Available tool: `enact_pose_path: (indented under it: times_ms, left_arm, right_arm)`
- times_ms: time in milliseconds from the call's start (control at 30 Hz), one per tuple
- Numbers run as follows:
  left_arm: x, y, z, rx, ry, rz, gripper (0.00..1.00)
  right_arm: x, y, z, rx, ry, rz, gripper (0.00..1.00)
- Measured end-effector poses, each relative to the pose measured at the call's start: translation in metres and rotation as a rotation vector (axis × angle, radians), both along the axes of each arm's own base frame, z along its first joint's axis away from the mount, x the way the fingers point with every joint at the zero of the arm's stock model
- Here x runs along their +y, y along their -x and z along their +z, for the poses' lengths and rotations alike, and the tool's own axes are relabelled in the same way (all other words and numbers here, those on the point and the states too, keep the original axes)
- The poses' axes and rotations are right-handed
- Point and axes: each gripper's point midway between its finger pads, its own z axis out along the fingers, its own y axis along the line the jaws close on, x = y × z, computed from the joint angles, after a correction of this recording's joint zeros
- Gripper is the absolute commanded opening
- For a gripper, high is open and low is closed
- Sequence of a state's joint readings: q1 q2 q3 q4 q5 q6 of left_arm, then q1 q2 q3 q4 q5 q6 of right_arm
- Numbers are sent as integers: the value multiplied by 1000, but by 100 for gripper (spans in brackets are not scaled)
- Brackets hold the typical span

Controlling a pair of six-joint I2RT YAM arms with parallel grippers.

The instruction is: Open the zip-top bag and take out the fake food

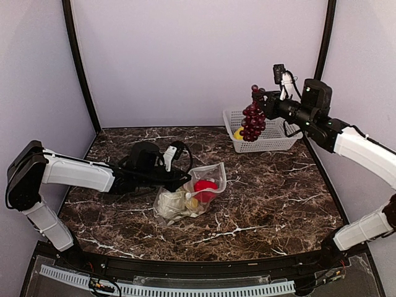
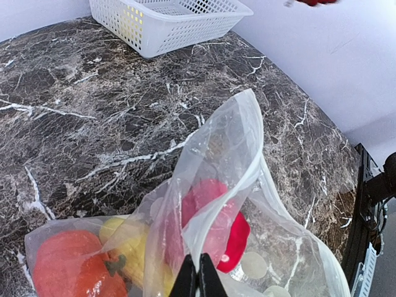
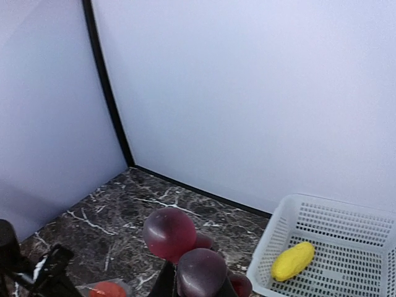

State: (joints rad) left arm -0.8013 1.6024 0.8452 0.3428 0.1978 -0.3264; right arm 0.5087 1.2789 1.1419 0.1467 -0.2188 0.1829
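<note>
Spotter: Black fingertips of your left gripper (image 2: 199, 279) are pressed together on a fold of the zip-top bag (image 2: 235, 154). Its mouth gapes open on the marble table (image 2: 93, 124), with a red piece (image 2: 213, 223), a yellow lump (image 2: 133, 244) and an orange piece (image 2: 68, 266) inside.

Operator: And my right?

Spotter: Your right gripper (image 1: 257, 94) pinches the grapes (image 1: 252, 122) by the top, and they seem to hang above the left part of the white basket (image 1: 272, 143). I'd carry them over its middle, lower the bunch inside the walls, then part the jaws. A high drop could bounce out.

Operator: What does each view add?

Spotter: Your right wrist shows plainly a yellow toy (image 3: 292, 260) lying in the basket. Your left wrist shows the bag's contents most closely. Only the top view sets the grapes against the basket.
</note>
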Motion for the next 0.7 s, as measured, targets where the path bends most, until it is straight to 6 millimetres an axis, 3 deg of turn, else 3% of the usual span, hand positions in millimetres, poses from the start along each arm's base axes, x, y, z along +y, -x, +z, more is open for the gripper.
enact_pose_path:
  times_ms: [100, 333, 567, 700]
  left_arm:
    - [0, -1, 1, -2, 1, 1, 1]
    - [0, -2, 1, -3, 2, 4, 1]
    - [2, -4, 1, -2, 2, 10, 1]
    - [4, -6, 1, -2, 2, 15, 1]
  right_arm:
    - [-26, -42, -22, 36, 39, -101, 0]
    - [-62, -117, -78, 139, 99, -221, 0]
    - [-83, -187, -107, 173, 99, -272, 0]
    - [-86, -219, -119, 174, 102, -281, 0]
